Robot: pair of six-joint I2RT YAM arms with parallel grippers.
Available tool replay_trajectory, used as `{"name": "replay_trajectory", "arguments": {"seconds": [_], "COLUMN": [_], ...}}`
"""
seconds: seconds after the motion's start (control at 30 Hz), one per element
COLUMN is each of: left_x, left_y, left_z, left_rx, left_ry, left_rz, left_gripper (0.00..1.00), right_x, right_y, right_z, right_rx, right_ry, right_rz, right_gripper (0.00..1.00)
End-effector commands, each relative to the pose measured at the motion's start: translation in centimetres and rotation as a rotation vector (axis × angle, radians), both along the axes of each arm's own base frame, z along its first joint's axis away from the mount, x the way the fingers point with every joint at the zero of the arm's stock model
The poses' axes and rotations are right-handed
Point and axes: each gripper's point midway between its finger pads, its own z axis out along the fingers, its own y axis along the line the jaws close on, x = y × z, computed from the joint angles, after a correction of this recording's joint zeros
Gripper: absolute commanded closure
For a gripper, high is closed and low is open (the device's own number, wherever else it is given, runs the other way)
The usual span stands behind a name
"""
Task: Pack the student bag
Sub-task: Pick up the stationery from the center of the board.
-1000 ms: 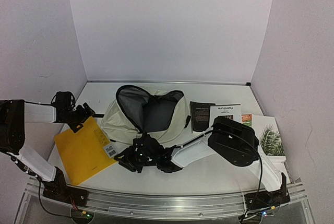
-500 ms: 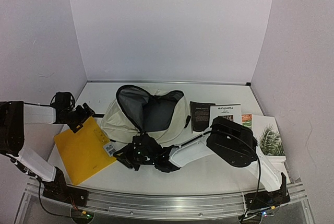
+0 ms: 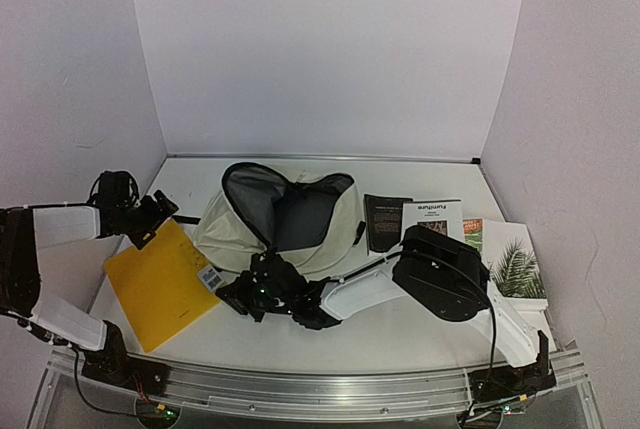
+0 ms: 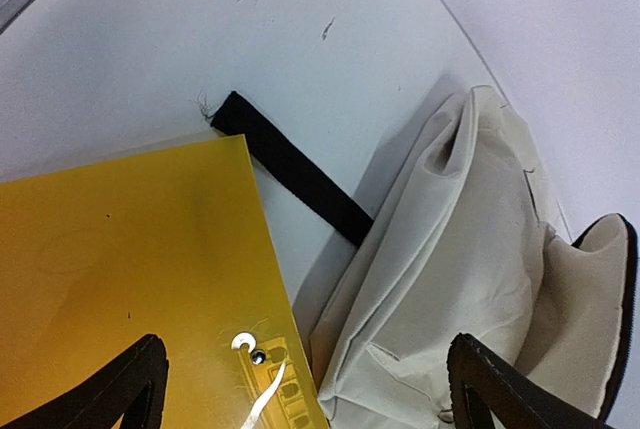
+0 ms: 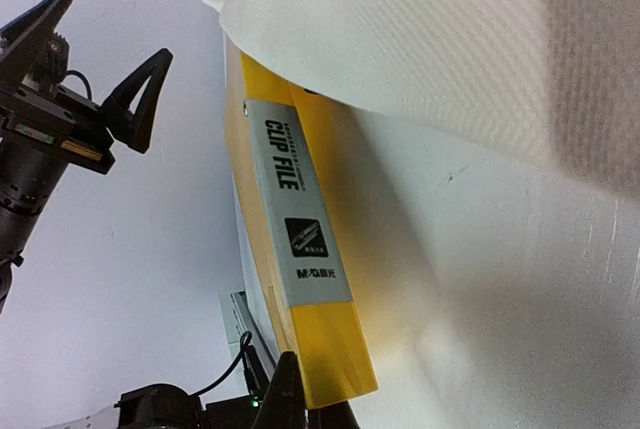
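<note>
The white worktop (image 3: 400, 339) is occupied at centre frame by the cream student bag (image 3: 283, 217), which lies with its mouth open and grey lining exposed. A yellow clip file (image 3: 160, 284) is laid flat just beside it, lower left. The left pincer (image 3: 158, 221) is held spread over the file's upper corner. The right pincer (image 3: 232, 294) is set at the file's right edge; whether it is pinching cannot be told.

Print I can read on my feeds
I make out "CLIP FILE" and "M&G" on the grey label (image 5: 300, 217) of the yellow folder (image 5: 328, 349); the booklets' (image 3: 436, 219) print is too small.
</note>
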Motion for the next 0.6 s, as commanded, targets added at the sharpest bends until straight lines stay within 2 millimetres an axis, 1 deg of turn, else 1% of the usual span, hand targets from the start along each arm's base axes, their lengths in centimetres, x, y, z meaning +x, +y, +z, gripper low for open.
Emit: {"name": "replay_trajectory", "arguments": {"seconds": [0.0, 0.03, 0.07, 0.17, 0.2, 0.23, 0.3, 0.47, 0.57], "left_x": [-0.5, -0.7, -1.1, -2.0, -2.3, -2.5, -2.8, -3.4, -3.9], "left_y": [0.2, 0.3, 0.4, 0.6, 0.5, 0.3, -0.6, -3.7, -5.4], "left_z": [5.1, 6.2, 7.4, 10.1, 11.2, 11.9, 13.7, 17.6, 19.9], "left_rx": [0.044, 0.061, 0.073, 0.110, 0.119, 0.123, 0.124, 0.089, 0.056], "left_ry": [-0.113, -0.133, -0.152, -0.197, -0.213, -0.226, -0.267, -0.379, -0.451], "left_rz": [-0.020, -0.021, -0.021, -0.035, -0.045, -0.062, -0.123, -0.327, -0.435], "left_gripper": [0.02, 0.02, 0.02, 0.01, 0.01, 0.01, 0.01, 0.03, 0.04], "right_x": [0.1, 0.1, 0.0, -0.5, -0.7, -0.8, -0.9, -1.2, -0.3], "right_y": [-0.2, -0.5, -0.9, -1.6, -2.0, -2.4, -3.2, -5.0, -6.5], "right_z": [11.0, 12.3, 12.9, 15.6, 16.1, 17.1, 18.1, 20.9, 22.8], "right_rx": [0.138, 0.139, 0.119, 0.055, 0.020, 0.000, -0.051, -0.192, -0.309], "right_ry": [-0.211, -0.244, -0.273, -0.389, -0.419, -0.460, -0.517, -0.689, -0.807], "right_rz": [-0.004, 0.000, 0.007, 0.047, 0.061, 0.071, 0.091, 0.168, 0.203], "right_gripper": [1.00, 1.00, 1.00, 1.00, 1.00, 1.00, 1.00, 1.00, 1.00]}}
